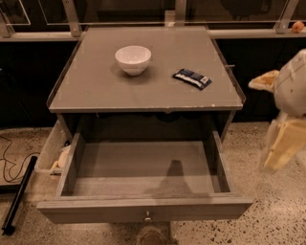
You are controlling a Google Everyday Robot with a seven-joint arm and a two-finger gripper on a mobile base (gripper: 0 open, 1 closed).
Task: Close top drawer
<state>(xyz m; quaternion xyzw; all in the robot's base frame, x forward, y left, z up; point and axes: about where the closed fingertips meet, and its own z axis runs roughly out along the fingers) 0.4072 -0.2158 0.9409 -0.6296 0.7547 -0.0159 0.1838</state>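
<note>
Blurred cream-yellow gripper at right frame edge, beside grey cabinet; grip state we cannot tell. Wide grey wooden top drawer pulled out, lies left of gripper, long axis left-right. We count one open drawer, one small round metal knob, one white ceramic bowl, one dark blue packet.

We take this for an office or lab building, not a home. The floor is speckled polished stone, and behind the grey cabinet runs a barrier of glass panels held by metal posts. A loose cable trails over the floor at the left. On the tabletop we see only a white bowl and a snack packet. The robot's gripper hangs at the right edge, beside the cabinet.
</note>
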